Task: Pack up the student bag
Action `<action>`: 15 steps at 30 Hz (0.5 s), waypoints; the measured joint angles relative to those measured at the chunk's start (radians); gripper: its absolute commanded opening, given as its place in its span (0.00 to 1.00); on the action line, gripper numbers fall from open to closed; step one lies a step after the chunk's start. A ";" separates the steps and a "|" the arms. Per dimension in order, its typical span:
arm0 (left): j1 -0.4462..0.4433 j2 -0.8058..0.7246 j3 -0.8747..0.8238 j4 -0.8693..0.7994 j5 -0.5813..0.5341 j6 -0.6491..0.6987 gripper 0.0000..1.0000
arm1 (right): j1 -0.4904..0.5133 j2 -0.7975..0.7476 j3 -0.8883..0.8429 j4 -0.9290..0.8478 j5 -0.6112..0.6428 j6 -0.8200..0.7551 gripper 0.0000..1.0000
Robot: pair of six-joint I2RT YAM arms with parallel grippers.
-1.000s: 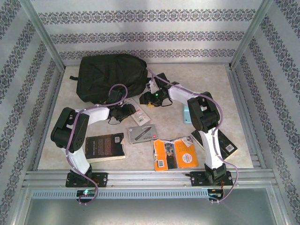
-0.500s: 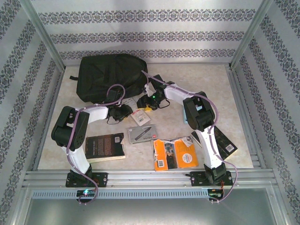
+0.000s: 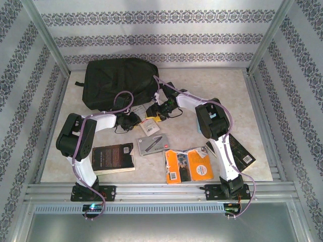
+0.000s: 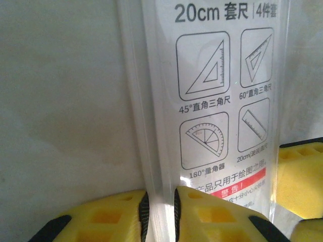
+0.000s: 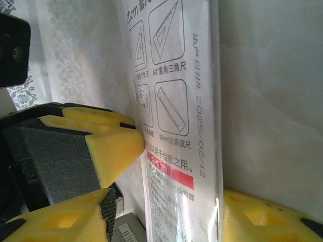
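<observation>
So both arms meet on the ruler packet [image 4: 222, 101], just in front of the backpack [image 3: 118, 80] lying at the table's [image 3: 222, 85] far left. Left gripper [image 4: 159, 201] pinches the packet's edge seam. Right gripper [image 5: 181, 169] straddles it, can't tell if it's clamped. Looks like a handover to me.

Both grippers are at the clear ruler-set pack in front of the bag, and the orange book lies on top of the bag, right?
No: the top external view shows the orange book on the table by the right arm's base, not on the student bag. The left gripper and right gripper are at the ruler-set pack, as said.
</observation>
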 measured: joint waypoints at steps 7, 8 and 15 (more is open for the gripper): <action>-0.001 0.005 0.008 0.006 0.008 -0.016 0.23 | -0.005 0.021 0.003 0.002 0.004 0.026 0.17; -0.001 0.002 0.008 0.007 0.008 -0.016 0.23 | -0.007 0.020 0.003 0.003 0.000 0.027 0.14; -0.003 -0.017 0.005 0.039 0.018 -0.016 0.37 | -0.032 -0.011 -0.033 0.061 -0.015 0.080 0.03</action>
